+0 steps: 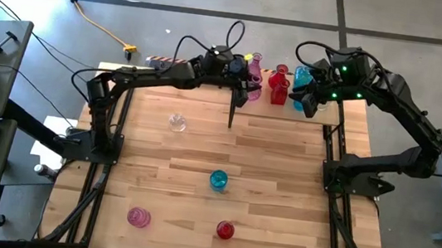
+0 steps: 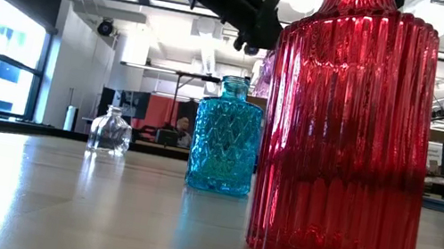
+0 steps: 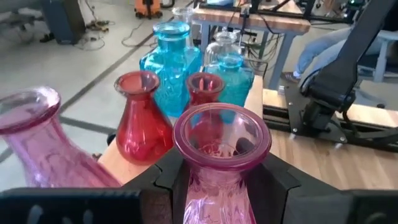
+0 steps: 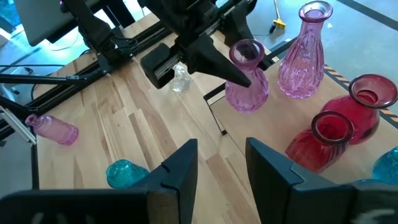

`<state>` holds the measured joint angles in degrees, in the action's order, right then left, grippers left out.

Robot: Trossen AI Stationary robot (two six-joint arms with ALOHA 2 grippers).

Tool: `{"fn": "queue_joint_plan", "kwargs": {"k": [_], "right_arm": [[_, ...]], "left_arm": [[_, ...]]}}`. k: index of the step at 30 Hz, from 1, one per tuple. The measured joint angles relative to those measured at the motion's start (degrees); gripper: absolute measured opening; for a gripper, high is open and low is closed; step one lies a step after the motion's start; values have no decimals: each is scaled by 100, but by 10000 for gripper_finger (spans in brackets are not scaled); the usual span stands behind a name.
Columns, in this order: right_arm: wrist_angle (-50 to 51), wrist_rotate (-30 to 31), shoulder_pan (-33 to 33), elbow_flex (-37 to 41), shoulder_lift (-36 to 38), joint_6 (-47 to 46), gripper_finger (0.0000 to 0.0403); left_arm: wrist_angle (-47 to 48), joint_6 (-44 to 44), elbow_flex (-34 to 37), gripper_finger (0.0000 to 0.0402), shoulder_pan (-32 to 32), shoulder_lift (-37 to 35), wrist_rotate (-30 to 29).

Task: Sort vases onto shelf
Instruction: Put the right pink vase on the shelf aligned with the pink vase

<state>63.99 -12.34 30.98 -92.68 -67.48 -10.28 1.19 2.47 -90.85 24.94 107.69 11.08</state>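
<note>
Your left gripper [image 3: 221, 180] grips a pink vase [image 3: 221, 155] at the shelf's [image 1: 347, 113] edge — right gripper [image 4: 221, 165] waits alongside, fingers open and empty.

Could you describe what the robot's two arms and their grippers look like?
Both arms are dark, jointed and tube-like, with black cables looping over their wrists. The left gripper and the right gripper each have two flat, angular black fingers. Small green lights glow on the right arm near its wrist.
</note>
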Motion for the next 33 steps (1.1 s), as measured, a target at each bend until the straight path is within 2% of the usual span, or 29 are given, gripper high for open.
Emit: {"fn": "queue_joint_plan", "kwargs": {"k": [19,28,33], "right_arm": [[-1,0,0,0,0,-17,115],[0,0,0,0,0,-17,115],[0,0,0,0,0,-17,115]], "left_arm": [[-49,230,5,115,66,274,-241],[-115,228,5,115,163,273,-231],[-114,171,7,115,163,332,-40]]}}
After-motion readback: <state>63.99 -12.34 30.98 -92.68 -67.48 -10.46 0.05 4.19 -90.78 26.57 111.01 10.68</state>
